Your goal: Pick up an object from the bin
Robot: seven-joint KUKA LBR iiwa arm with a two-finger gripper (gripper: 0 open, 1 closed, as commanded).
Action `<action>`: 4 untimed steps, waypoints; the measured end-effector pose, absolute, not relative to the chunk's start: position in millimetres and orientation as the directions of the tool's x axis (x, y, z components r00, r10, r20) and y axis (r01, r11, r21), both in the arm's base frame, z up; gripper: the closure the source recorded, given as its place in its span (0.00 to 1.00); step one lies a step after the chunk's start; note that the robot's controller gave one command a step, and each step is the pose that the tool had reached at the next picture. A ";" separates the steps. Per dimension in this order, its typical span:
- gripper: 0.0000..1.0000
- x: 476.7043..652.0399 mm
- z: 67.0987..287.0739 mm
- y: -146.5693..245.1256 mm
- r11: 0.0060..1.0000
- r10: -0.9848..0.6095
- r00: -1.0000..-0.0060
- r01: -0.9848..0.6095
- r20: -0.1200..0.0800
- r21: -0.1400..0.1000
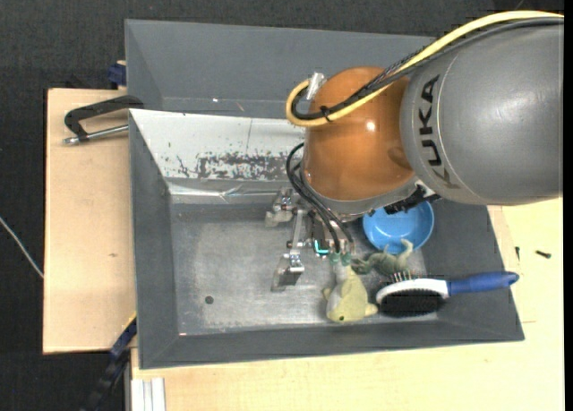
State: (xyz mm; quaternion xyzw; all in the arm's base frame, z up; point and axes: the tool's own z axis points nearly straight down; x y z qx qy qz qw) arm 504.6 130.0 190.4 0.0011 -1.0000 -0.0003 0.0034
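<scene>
Closest to the camera hangs the robot's grey arm link with its rounded orange cover (354, 136), which hides much of the right half of the grey metal bin (150, 221). Below the cover the tool (286, 244) reaches down towards the floor, and its two metal fingers (288, 272) look spread with nothing between them. They stand over bare metal, left of the things and apart from them. Closing here would probably catch nothing. The likeliest candidates lie just to the right: a pale yellow soft lump (349, 300) and, just above it, a small dark green tangled piece (380, 262). A brush with a white head, black bristles and a blue handle (414, 296) lies touching the lump or very nearly so. A shift to the right could therefore nudge the brush or trap two things together. A blue plastic cup (398, 226) sits partly under the cover, so whether there is room there cannot be told. The near wall is close, which leaves little room to push the lump without wedging it.
</scene>
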 end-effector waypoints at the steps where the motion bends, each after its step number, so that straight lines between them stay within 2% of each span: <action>1: 0.00 587.4 81.7 87.0 1.000 0.005 -1.000 0.005 -0.005 0.002; 2: 0.00 513.9 101.9 -55.7 0.980 -0.200 -0.980 -0.200 -0.005 -0.002; 3: 0.00 496.6 111.7 -127.6 0.931 -0.365 -0.931 -0.365 -0.009 -0.002; 4: 0.00 496.4 74.7 -83.1 0.639 -0.769 -0.639 -0.769 0.003 -0.001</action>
